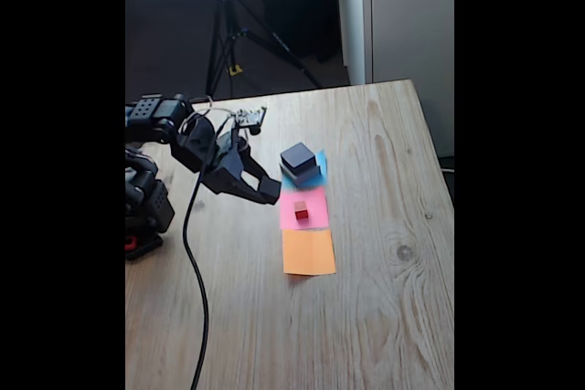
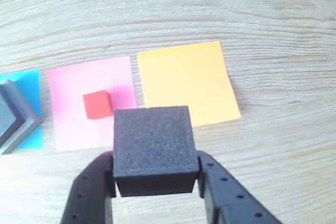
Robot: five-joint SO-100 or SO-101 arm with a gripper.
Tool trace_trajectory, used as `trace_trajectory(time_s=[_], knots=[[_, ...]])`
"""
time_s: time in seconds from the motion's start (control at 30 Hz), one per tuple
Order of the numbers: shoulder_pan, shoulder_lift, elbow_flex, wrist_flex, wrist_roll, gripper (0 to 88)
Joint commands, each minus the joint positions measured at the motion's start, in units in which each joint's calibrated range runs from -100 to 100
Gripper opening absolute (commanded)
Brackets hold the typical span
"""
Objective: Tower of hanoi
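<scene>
The tabletop (image 1: 384, 299) is pale wood, and 3 paper squares lie on it in a row: blue paper (image 1: 320, 168), pink paper (image 1: 313, 210) and orange paper (image 1: 308, 251). On the blue paper sits a stack of 2 blocks, a wide flat grey block (image 1: 302, 174) with a black block (image 1: 297, 157) on top. They look light and stiff, maybe foam, so a soft squeeze on 2 flat sides should hold them. The end effector (image 2: 156, 182) is pinching the small dark grey block (image 2: 153, 148) by its left and right sides, up in the air beside the pink paper. Its top looks rough and grainy in the wrist view, so I think it will not slip much. The tiny red cube (image 2: 97, 104) sits on the pink paper. It is so small that it could get bumped away. The orange paper is bare. A black cable (image 1: 196, 262) hangs off to the left of the papers in the fixed view, well apart from the blocks.
</scene>
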Motion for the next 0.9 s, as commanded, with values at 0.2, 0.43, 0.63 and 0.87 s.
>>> trace_trajectory(time_s=[0.2,0.43,0.63,0.87], knots=[[-13.09,-9.56,-18.81,18.29,0.87,5.4],[-19.45,-14.48,-21.99,24.28,0.87,5.6],[-22.71,-18.49,-10.99,17.15,-0.47,6.3],[-24.46,-27.58,19.56,-9.80,0.87,6.1]])
